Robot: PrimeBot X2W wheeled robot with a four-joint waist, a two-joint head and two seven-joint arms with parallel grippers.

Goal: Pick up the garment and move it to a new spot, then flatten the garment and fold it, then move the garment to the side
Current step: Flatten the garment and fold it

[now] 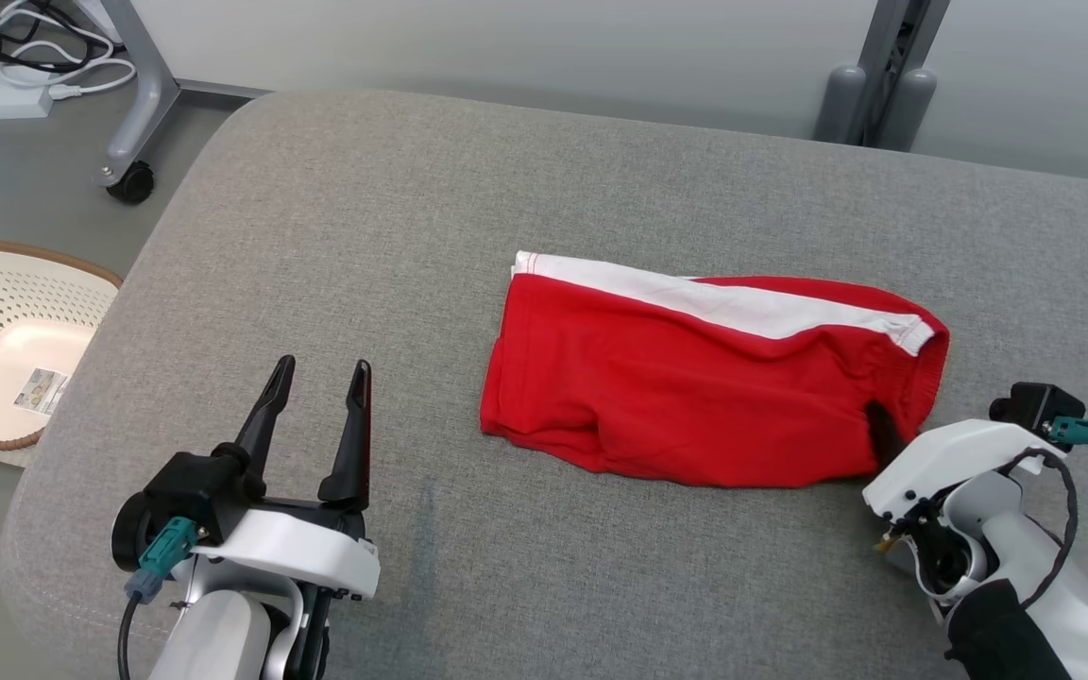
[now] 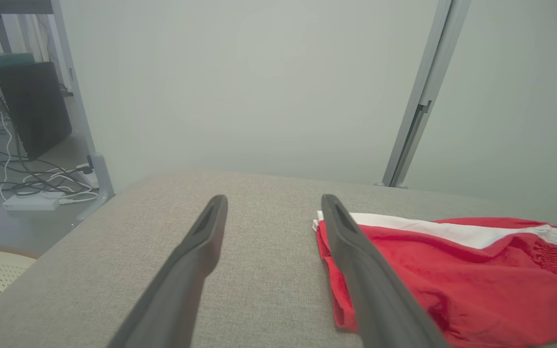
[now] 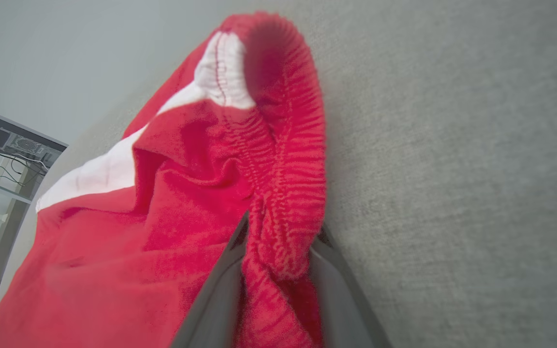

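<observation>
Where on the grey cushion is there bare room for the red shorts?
Bare: the broad strip between shorts and far edge; the patch between left hand and shorts. Crowded: right end, where the right hand straddles the waistband.

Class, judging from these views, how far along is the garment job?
Done: the red shorts look folded flat on the grey cushion. In hand: the right gripper has their waistband between its fingers; the left gripper is open. Left: moving them aside.
</observation>
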